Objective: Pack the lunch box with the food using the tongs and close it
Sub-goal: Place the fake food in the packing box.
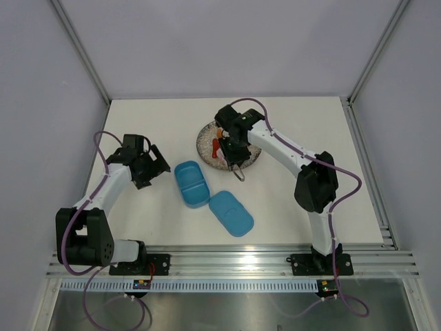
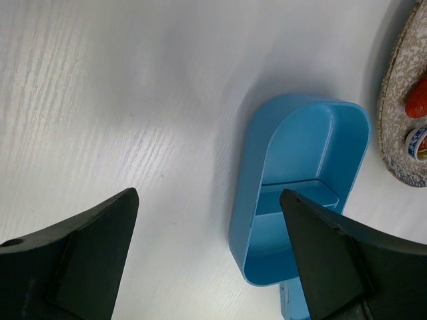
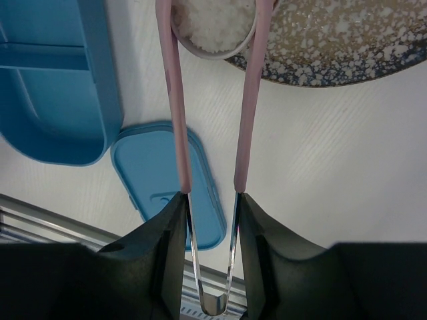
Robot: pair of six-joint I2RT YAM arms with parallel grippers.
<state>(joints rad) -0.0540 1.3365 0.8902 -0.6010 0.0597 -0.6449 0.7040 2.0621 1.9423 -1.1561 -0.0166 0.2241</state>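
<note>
The right end effector [image 3: 211, 200] is clamped on the thin, pale pink V-shaped tongs [image 3: 175, 113], its two dark fingers [image 3: 163, 247] pressing the slim arms just ahead of the metal loop at the joined end. The tongs reach out over the round speckled glass plate [image 3: 347, 47]. Their tips sit on either side of a small white bowl of grainy white rice and lie close against it. From above, this end effector [image 1: 233, 148] hangs over the plate [image 1: 205, 141], where a red sausage piece [image 1: 216, 148] and an orange chunk [image 1: 220, 131] also lie.

The small blue plastic lunch box [image 1: 191, 183], rounded-oblong, stands uncovered on the white bench [image 1: 310, 124], just near-left of the plate. Its inner divider [image 2: 297, 189] crosses it, showing two compartments. The matching flat blue lid [image 1: 231, 213] lies on the bench beside the near-right end of the box, close to it or just touching.

The left end effector [image 1: 153, 165] hovers just left of the lunch box with its dark fingers [image 2: 87, 260] spread wide apart and nothing held between them. In its wrist view the box [image 2: 300, 167] lies ahead and to the right. The plate's rim [image 2: 393, 127] shows at the right edge, carrying a red piece [image 2: 419, 100].
</note>
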